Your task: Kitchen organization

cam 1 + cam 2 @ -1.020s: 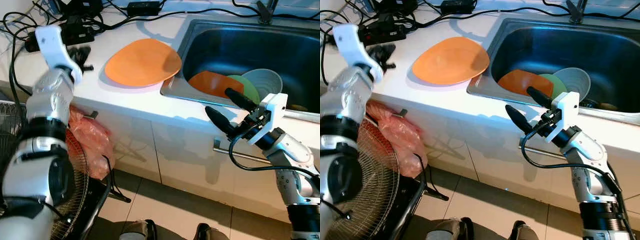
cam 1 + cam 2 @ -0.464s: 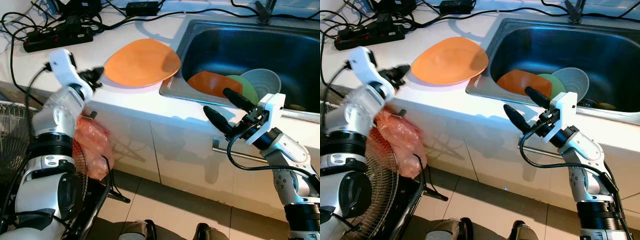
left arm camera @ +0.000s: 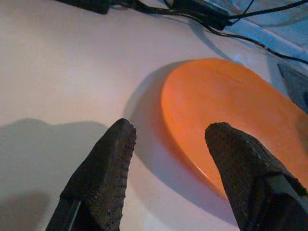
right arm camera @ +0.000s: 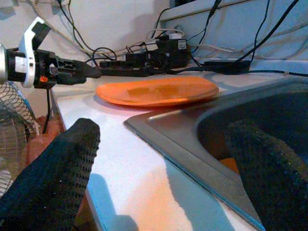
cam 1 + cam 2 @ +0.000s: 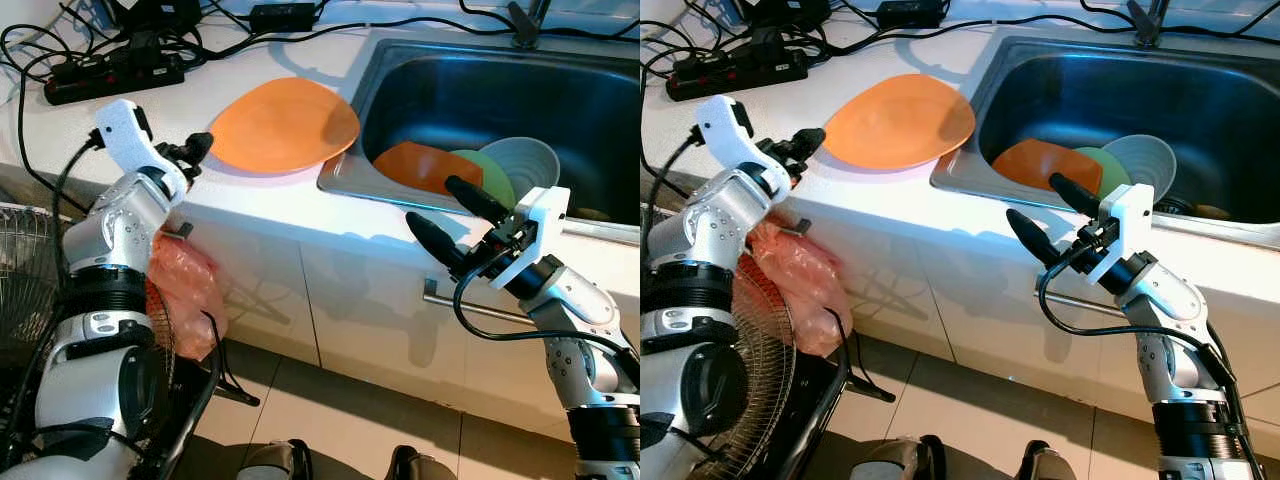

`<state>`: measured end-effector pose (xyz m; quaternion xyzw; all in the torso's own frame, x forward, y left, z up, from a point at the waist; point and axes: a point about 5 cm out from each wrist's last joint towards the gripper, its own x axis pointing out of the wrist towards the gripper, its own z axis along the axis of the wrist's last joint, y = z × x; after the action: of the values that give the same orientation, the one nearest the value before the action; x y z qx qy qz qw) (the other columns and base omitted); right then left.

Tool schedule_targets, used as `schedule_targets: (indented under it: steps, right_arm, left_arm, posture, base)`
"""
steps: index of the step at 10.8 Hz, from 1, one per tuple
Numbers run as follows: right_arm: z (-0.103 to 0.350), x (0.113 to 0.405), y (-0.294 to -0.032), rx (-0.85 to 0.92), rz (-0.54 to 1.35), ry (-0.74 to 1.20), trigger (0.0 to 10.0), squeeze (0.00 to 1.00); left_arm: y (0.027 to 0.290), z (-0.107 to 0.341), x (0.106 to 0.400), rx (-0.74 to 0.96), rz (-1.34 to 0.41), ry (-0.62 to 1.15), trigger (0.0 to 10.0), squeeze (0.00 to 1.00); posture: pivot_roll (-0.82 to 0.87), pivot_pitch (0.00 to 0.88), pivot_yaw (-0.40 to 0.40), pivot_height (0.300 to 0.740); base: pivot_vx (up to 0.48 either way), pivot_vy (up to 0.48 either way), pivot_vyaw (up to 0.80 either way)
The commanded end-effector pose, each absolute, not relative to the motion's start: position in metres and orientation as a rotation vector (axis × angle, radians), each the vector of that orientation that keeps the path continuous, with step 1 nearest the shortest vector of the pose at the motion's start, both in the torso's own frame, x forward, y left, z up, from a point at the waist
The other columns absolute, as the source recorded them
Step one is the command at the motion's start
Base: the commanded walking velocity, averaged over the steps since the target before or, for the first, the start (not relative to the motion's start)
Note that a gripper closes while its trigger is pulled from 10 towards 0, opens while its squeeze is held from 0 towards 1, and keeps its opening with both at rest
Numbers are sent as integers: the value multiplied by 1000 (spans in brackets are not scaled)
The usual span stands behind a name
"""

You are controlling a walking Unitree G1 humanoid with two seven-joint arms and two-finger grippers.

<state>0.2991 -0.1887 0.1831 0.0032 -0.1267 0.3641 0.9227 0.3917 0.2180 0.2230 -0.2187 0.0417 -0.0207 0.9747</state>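
While the left gripper point(image 3: 166, 144) reaches, fingers spread, toward the orange plate point(image 5: 285, 125) near the counter's point(image 5: 250, 205) front edge, the right gripper point(image 5: 445, 215) hovers released beside the sink point(image 5: 480, 90).

Clutter around the kitchen unit

A black power strip point(image 5: 115, 78) lies at the back of the white countertop point(image 5: 260, 200), with a tangle of black cables point(image 5: 25, 60) looping round it and running along the back edge past a black rectangular power adapter point(image 5: 285, 14). Below the counter's front edge, a crumpled pink plastic bag point(image 5: 190, 290) hangs against the white cabinet doors point(image 5: 350, 310), just beside the round wire guard of a standing fan point(image 5: 765, 370). A horizontal metal bar handle point(image 5: 445, 298) is fixed to the cabinet front further along. The floor point(image 5: 330, 410) is laid with pale tiles with dark joints.
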Motion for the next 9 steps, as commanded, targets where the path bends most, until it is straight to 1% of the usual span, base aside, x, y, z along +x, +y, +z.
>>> schedule_targets:
  steps: [1,2,3,8,9]
  right_arm:
    - [178,300,-185,7,765,-231,10000,0]
    - [178,300,-185,7,765,-231,10000,0]
    - [177,300,-185,8,765,-230,10000,0]
    - [175,299,-184,6,765,-226,10000,0]
    - [175,299,-183,7,768,-227,10000,0]
  left_arm:
    - [219,229,391,-466,-42,73,10000,0]
    - [218,230,391,-482,-49,74,10000,0]
    - [217,231,392,-484,-53,74,10000,1000]
    - [211,226,394,-581,-62,135,10000,1000]
    - [211,228,396,-615,-67,155,10000,0]
  posture:
    - [20,164,99,740]
    - [18,164,101,740]
    - [16,163,101,740]
    - [9,144,105,740]
    - [9,137,109,740]
  base:
    - [0,0,0]
    - [0,0,0]
    - [0,0,0]
    - [0,0,0]
    - [0,0,0]
